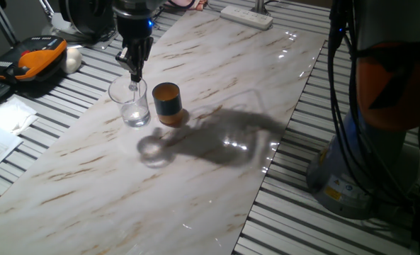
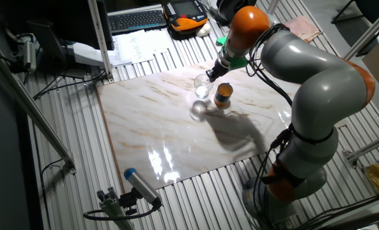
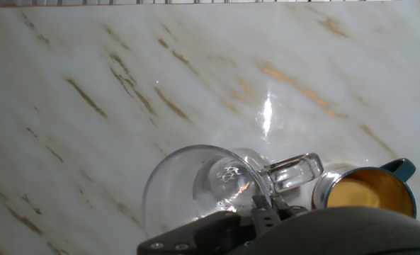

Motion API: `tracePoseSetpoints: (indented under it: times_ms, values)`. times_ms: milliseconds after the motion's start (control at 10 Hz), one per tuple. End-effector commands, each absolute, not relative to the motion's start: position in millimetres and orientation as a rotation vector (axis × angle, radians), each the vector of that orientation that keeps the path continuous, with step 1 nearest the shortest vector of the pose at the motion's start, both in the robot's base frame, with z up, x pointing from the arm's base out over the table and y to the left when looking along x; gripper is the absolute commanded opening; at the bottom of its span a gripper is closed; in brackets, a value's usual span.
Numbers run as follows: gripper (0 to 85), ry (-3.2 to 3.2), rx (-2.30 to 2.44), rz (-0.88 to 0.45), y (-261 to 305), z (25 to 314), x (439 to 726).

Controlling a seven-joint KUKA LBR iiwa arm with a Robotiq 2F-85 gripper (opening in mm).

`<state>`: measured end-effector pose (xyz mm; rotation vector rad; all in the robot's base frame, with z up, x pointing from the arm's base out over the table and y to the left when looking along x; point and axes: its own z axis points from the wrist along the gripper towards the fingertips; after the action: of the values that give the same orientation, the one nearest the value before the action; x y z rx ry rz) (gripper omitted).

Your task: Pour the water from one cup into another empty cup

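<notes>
The clear glass cup (image 1: 130, 105) is held upright above the marble board (image 1: 217, 177), with its small handle (image 3: 299, 170) pointing towards the other cup. A shallow layer of water shows in the bottom of it. The short blue-grey cup (image 1: 168, 103) with the orange-tan interior (image 3: 369, 195) stands on the board near it, upright and looking empty. My gripper (image 1: 135, 76) points down from above, holding the glass rim near the handle. Its fingers (image 3: 268, 207) are pinched together on that rim. In the other fixed view, the glass cup (image 2: 202, 88) and the blue-grey cup (image 2: 223, 96) are under the arm.
A white power strip (image 1: 246, 15) lies at the board's far end. An orange-black device (image 1: 32, 57) and papers (image 1: 1, 127) sit on the slatted table to the left. The arm's base and cables (image 1: 379, 106) stand at the right. A keyboard (image 2: 137, 19) lies behind the board.
</notes>
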<state>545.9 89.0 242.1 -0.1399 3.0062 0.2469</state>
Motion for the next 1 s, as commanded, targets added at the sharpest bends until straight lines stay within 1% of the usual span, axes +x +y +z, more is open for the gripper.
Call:
tracePoseSetpoints:
  times_ms: [0, 400, 700, 900]
  values:
    - [0.0, 3.006, -0.138, 0.232, 89, 244, 545]
    - [0.0, 3.055, -0.102, 0.18, 87, 247, 541]
    - [0.0, 3.079, -0.084, 0.18, 86, 254, 532]
    - [0.0, 3.1, -0.082, 0.156, 84, 258, 527]
